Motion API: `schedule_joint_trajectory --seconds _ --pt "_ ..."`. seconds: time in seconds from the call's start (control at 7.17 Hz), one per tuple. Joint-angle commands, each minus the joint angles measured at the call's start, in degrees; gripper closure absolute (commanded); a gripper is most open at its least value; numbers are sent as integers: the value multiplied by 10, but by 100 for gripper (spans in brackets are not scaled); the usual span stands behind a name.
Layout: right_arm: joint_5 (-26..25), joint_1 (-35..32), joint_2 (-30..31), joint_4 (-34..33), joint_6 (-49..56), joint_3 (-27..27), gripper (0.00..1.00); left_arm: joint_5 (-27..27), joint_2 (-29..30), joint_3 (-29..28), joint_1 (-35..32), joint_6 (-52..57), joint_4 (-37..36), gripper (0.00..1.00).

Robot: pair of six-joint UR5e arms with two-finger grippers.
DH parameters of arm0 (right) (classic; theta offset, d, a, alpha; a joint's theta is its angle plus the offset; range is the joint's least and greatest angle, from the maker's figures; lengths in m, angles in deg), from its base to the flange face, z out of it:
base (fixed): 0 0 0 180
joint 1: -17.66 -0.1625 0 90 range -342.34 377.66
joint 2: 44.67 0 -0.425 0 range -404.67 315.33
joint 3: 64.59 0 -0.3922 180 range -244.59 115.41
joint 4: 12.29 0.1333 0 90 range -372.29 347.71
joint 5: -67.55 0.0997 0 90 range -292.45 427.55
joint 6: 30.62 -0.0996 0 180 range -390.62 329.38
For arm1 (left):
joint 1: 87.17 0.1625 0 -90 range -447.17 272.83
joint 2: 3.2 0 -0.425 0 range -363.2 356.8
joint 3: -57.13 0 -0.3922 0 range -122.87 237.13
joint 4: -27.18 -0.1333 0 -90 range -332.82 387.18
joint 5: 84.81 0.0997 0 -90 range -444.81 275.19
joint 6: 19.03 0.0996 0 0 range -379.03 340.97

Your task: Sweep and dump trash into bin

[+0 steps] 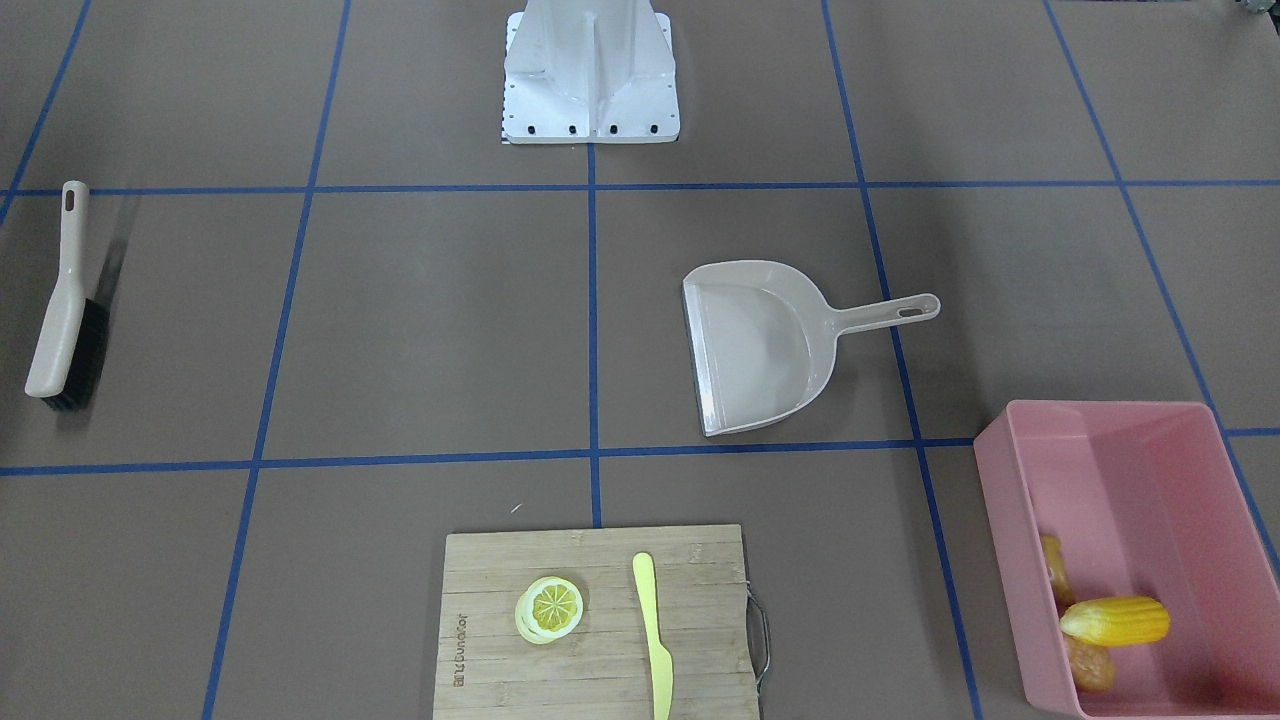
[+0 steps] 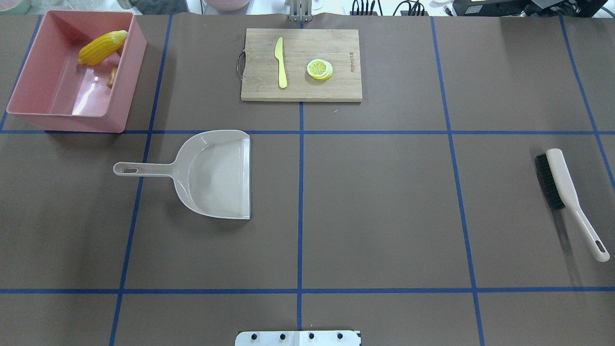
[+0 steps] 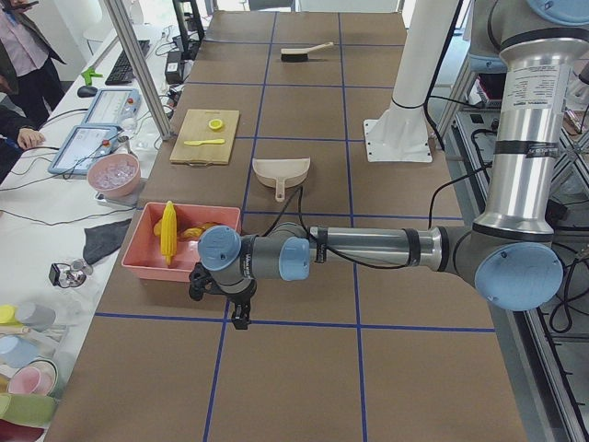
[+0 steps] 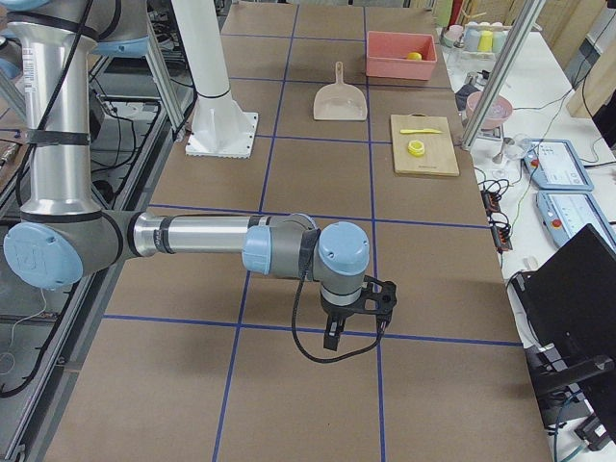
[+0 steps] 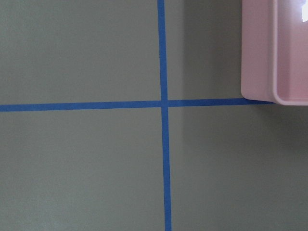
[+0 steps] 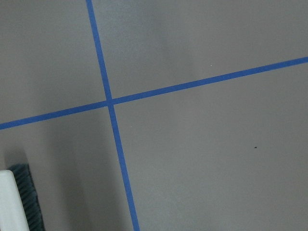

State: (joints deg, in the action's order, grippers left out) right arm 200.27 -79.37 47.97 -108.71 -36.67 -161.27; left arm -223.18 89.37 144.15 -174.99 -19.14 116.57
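Midway across the table, dustpan and brush lie well apart. Left fingers and right fingers hang above its ends, spread impossible to tell. Farthest, the pink bin holds the corn cob and two orange-brown toy foods.

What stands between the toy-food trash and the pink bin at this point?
Nothing visible. The corn cob and two orange-brown pieces already lie inside the bin, and the dustpan lies empty nearby.
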Motion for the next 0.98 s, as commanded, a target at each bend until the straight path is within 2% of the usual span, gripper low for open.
schedule_joint_trajectory --seconds 0.0,0.84 --pt "1 0 0 0 1 0 0 -2 -8 4 -6 0 1 1" --pt "2 0 0 0 1 -4 0 4 -4 18 -15 -1 4 1"
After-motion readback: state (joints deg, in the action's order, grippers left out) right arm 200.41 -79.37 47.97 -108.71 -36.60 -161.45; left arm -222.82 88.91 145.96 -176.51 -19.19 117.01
